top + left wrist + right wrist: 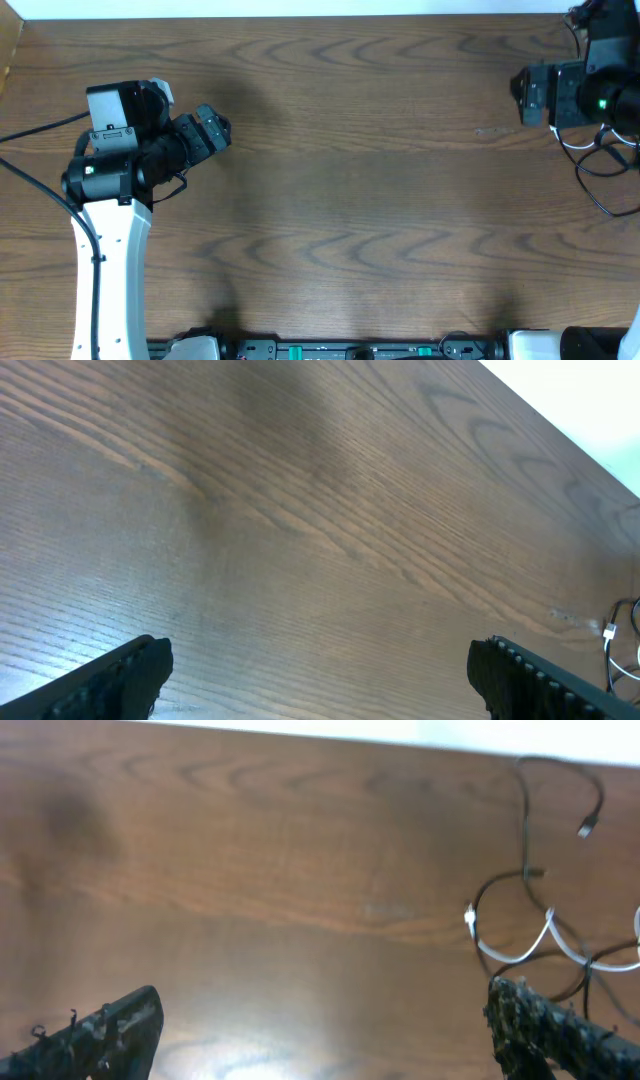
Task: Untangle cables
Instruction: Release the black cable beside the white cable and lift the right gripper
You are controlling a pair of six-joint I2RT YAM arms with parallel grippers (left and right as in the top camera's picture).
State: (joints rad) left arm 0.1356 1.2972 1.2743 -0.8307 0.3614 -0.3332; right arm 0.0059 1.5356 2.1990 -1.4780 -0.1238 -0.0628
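Step in hand, as judged: the approach, w/ nothing gripped yet and no strand pulled free. The thin black cords (524, 840) and the shorter white cord (548, 925) are seen lying looped over each other at the far right edge of the brown wood-grain table (380, 200), just beside the right arm's gripper. A small plug end (590, 823) is laid out apart from the knot, toward the table's rim.

The right gripper (320, 1020) is held above the table w/ its jaws spread wide apart and nothing between them. The tangle sits off to its right, partly hidden behind one finger. The left gripper (320, 670) is likewise spread wide and empty, well apart from the cords, which are only glimpsed at the edge of its view.

How many black cords are crossed can't be told; the right wrist view is blurred there, perhaps two.

Next move, approx.: the right jaws need to be shifted over one strand, prob. the white one, and lowered; the left arm needs bringing across to pin the rest.

Containers: none seen in any view, so nothing is held in one.
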